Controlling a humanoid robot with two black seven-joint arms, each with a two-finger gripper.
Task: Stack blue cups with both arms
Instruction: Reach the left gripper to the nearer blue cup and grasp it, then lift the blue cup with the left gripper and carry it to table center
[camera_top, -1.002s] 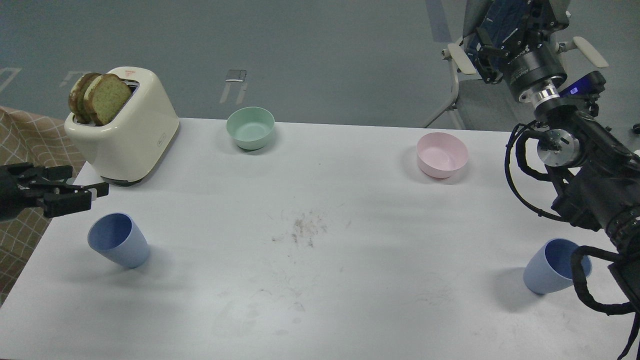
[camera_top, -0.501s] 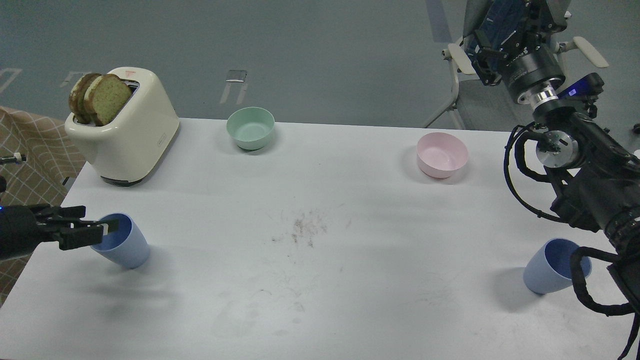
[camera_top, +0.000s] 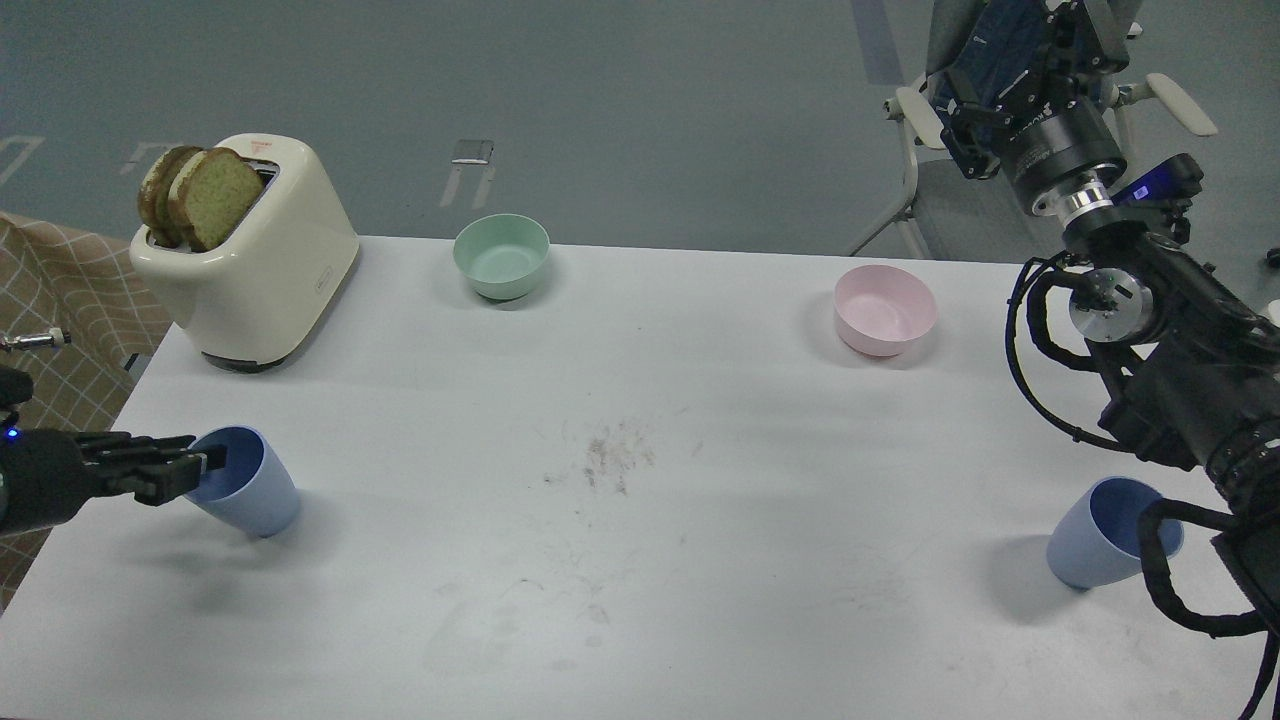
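White table (camera_top: 700, 560), viewed from the head, looking forward and down.

Left cup (camera_top: 245, 485): blue, upright, tilted slightly, at 9 o'clock from the table's middle, near the left edge. Mouth open upward, darker inside.

Left gripper (camera_top: 195, 467): entering from the left edge at 9 o'clock, angled steeply downward, fingers pointing right. Fingertips at the left rim of the left cup, overlapping the mouth. Contact with the rim cannot be confirmed. Fingers dark and seen close together; whether parted or clenched cannot be told. No lift of the cup visible; base on the table.

Right cup (camera_top: 1095, 535): blue, upright, leaning slightly, at 4 o'clock from the table's middle, near the right edge. Partly covered by a black cable loop (camera_top: 1165, 570) of the right arm (camera_top: 1180, 390).

Right gripper (camera_top: 1000, 95): at 1 o'clock, raised high beyond the far table edge, in front of a chair (camera_top: 925, 205). Well apart from the right cup. Fingers against the dark blue background; gripper open. Nothing seen held.

Other items:
- Toaster (camera_top: 260, 280), cream, at 10 o'clock, with two slices of bread (camera_top: 195, 195) standing in the slots.
- Green bowl (camera_top: 501, 256) at 11 o'clock, near the far edge.
- Pink bowl (camera_top: 885, 310) at 2 o'clock.
- Dark crumbs or smudges (camera_top: 605, 460) near the table's middle.

Both cups well apart, at opposite ends of the table; not stacked.
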